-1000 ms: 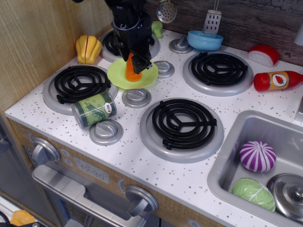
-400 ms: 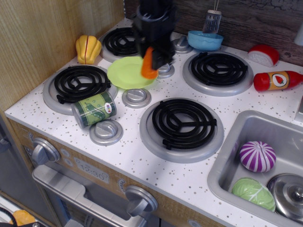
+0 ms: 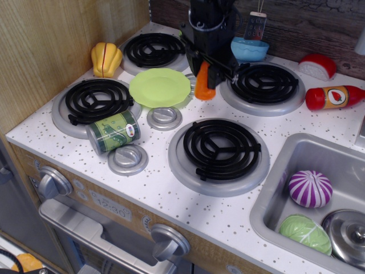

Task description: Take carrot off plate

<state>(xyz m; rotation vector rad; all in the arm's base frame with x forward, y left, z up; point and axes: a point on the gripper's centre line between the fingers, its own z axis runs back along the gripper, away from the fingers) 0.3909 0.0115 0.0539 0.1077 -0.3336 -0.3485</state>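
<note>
The orange toy carrot (image 3: 203, 83) hangs upright in my black gripper (image 3: 209, 73), which is shut on its upper part. The carrot's blunt end is low over the counter, just right of the lime-green plate (image 3: 159, 87) and beside the back right burner (image 3: 262, 84). Whether it touches the counter I cannot tell. The plate lies bare between the two left burners.
A yellow ribbed pepper (image 3: 106, 59) sits at the far left. A green can (image 3: 113, 131) lies by the front left burner (image 3: 97, 101). A blue bowl (image 3: 249, 48), a sauce bottle (image 3: 333, 97) and a sink (image 3: 319, 197) with toy vegetables are on the right.
My gripper has carried the carrot from above the plate to the right, past the plate's rim. The plate is now uncovered.
</note>
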